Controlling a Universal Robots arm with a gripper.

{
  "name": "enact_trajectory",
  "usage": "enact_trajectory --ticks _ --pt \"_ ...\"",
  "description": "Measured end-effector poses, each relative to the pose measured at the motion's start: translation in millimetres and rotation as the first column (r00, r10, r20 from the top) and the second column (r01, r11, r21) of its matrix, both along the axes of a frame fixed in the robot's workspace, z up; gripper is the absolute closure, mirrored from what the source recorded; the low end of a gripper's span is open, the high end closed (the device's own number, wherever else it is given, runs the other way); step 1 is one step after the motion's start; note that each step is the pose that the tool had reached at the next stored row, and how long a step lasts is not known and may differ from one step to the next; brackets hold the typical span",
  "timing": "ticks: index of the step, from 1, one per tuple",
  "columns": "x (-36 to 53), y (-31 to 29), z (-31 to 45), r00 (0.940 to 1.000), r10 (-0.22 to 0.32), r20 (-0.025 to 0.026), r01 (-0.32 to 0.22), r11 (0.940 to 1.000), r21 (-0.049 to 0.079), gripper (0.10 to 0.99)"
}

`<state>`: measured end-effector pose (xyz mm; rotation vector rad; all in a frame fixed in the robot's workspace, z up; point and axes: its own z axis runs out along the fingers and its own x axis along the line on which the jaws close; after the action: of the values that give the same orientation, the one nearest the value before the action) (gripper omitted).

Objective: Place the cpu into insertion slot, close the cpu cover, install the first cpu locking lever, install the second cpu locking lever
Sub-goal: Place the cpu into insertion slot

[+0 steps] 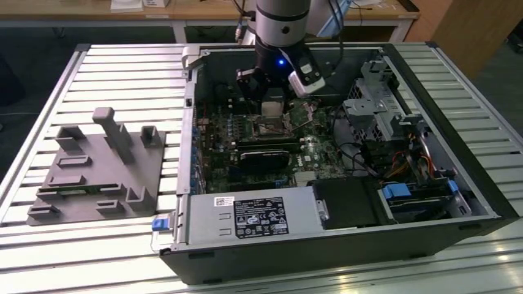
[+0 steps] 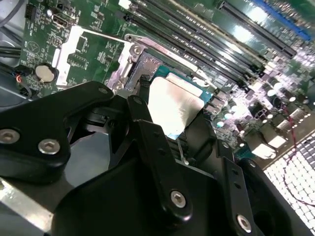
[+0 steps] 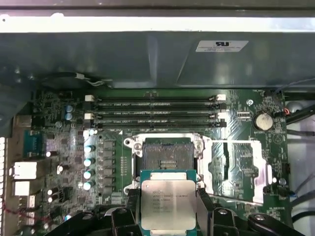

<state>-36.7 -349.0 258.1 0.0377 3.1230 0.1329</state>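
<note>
A big open computer case (image 1: 457, 122) lies on a metal desk (image 1: 122, 67) made of long strips. On the exterior view's left, a grey holder (image 1: 98, 165) with little posts sits on the desk, well apart from the case.

At the near end of the case is a silver power box (image 1: 245, 217) with a label on it. Just past it, a black card (image 1: 266, 158) stands on the green board (image 3: 64, 147).

Farther in, the pincer (image 3: 168, 209) hangs over the board. It is clenched on the cpu (image 3: 168, 201), with a black finger (image 3: 203, 209) pressed against each side. The cpu's shiny silver face is turned up.

The cpu is just beside the near edge of the insertion slot (image 3: 167, 155), not in it yet. The slot is bare, and its dark middle shows. In the exterior view the cpu hangs just above it.

The cpu cover (image 3: 212, 172) is flipped open. It lies flat beside the slot, and the green board shows through its big square hole.

Beyond the slot, the long black memory slots (image 3: 155, 101) run side by side. The arm (image 1: 282, 24) rises up from the pincer at the far side.
</note>
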Motion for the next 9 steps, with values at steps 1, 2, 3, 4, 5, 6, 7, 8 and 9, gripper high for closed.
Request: enact_trajectory --ticks 1,2,3,4,5,6,7,8,9 --pt "0.5 1.4 -1.1 1.0000 0.000 0.0000 0.000 1.0000 -0.001 0.549" --pt "1.0 2.9 -2.1 1.0000 0.000 0.0001 0.000 1.0000 -0.002 0.549" --pt "1.4 4.4 -3.2 1.0000 0.000 0.0001 0.000 1.0000 -0.004 0.549" --pt "1.8 5.7 -4.3 1.0000 0.000 0.0001 0.000 1.0000 -0.005 0.549" --pt "2.3 6.8 -5.2 1.0000 0.000 0.0001 0.000 1.0000 -0.007 0.549" --pt "2.9 7.7 -6.1 1.0000 0.000 0.0000 0.000 1.0000 -0.009 0.549" --pt "3.3 8.6 -7.0 1.0000 0.000 0.0000 0.000 0.9999 -0.011 0.549" --pt "3.5 9.3 -8.1 1.0000 0.000 0.0001 0.000 0.9999 -0.013 0.549" --pt "3.7 9.9 -9.5 1.0000 0.000 0.0002 0.000 0.9999 -0.014 0.549"
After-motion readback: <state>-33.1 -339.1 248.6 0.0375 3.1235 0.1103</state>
